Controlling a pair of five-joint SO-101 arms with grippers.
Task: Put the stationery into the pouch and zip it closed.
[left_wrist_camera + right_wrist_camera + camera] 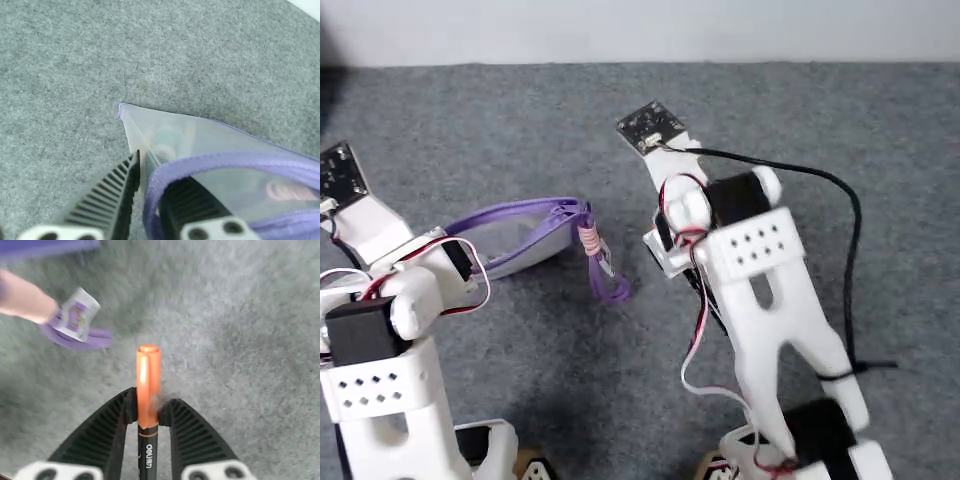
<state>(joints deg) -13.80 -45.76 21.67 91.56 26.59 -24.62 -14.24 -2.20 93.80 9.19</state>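
Grey carpet [820, 130]: left pincer [151, 172] clamps pouch [215, 145] (purple-trimmed); right pincer [148, 407] pinches orange pen [148, 372].

Orange-capped pen [148, 385] in tool [148, 412]

We see the pouch [520, 232] held above the table [520, 120], left of ctr, betw. the two arms & closer to the left arm [390, 330]. The left gripper [150, 172] sits at the pouch's left end, one finger on each side of its edge, pinching it. A few items [162, 140] lie inside, near that corner. The pouch's other end points twd the right arm [760, 270]. Its tag [603, 258] & loop [612, 288] lie just left of that arm. The right gripper [148, 402] clamps the pen [148, 380] betw. its fingers, pen end sticking out past the tips, apart from tag & loop. A cable [845, 215] runs along the right arm's right side.
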